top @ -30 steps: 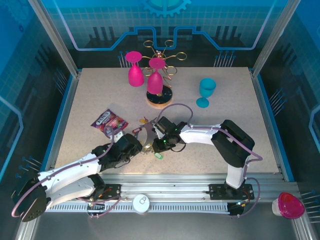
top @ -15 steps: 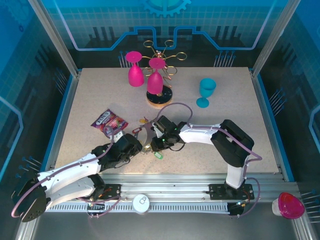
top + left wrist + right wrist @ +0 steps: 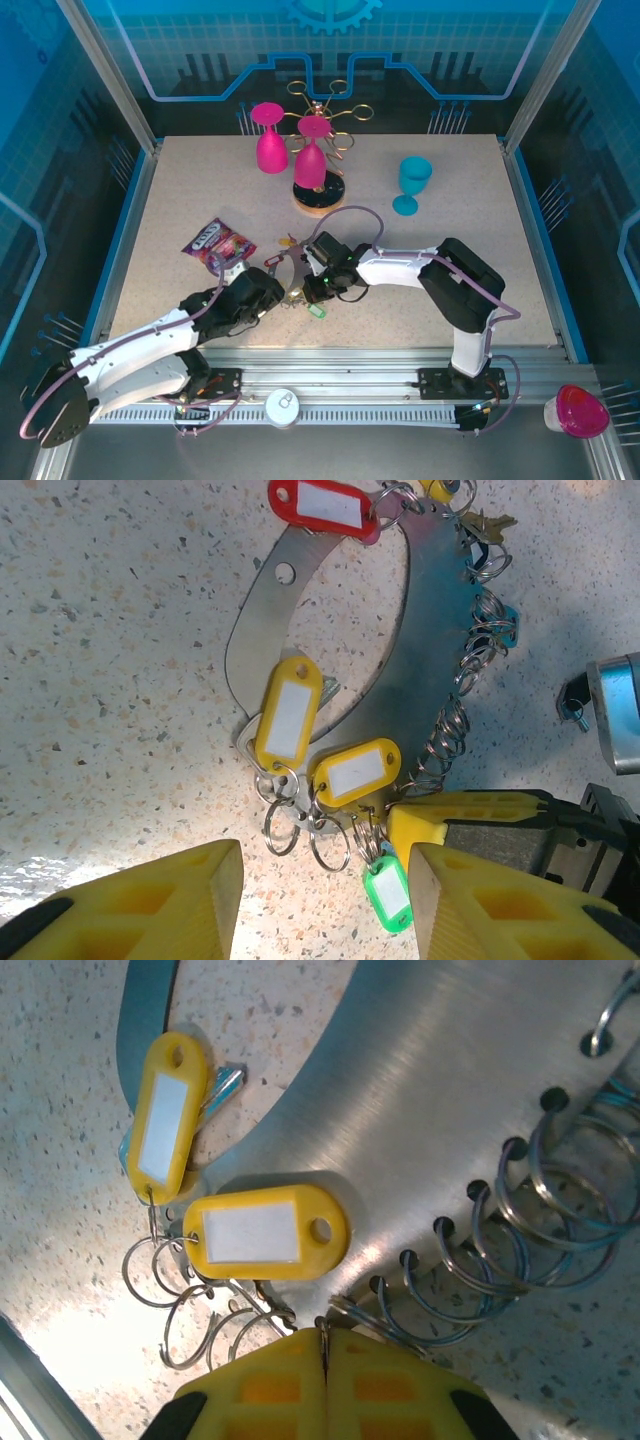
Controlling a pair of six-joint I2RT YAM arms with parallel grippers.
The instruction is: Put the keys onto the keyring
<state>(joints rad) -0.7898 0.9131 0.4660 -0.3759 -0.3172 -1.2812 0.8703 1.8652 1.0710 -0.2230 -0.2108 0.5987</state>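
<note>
The keyring (image 3: 425, 650) is a flat grey metal crescent lying on the table, also seen in the top view (image 3: 288, 272). Its edge holes carry split rings (image 3: 500, 1250). Tags on it include one red (image 3: 322, 504), two yellow (image 3: 285, 715) (image 3: 265, 1232) and one green (image 3: 388, 895). A silver key (image 3: 222, 1084) peeks from under a yellow tag. My left gripper (image 3: 325, 900) is open just short of the loose rings, with nothing between its fingers. My right gripper (image 3: 325, 1345) is shut on a thin split ring at the keyring's lower edge, next to the green tag.
A snack bag (image 3: 217, 241) lies left of the keyring. At the back stand two pink glasses (image 3: 271, 140), the gold wire rack on its wooden base (image 3: 319, 197) and a teal cup (image 3: 412, 183). The table's near edge rail (image 3: 330, 352) runs on the near side of both grippers.
My right gripper has edged slightly left along the keyring's edge. The left arm and the keyring have barely moved.
</note>
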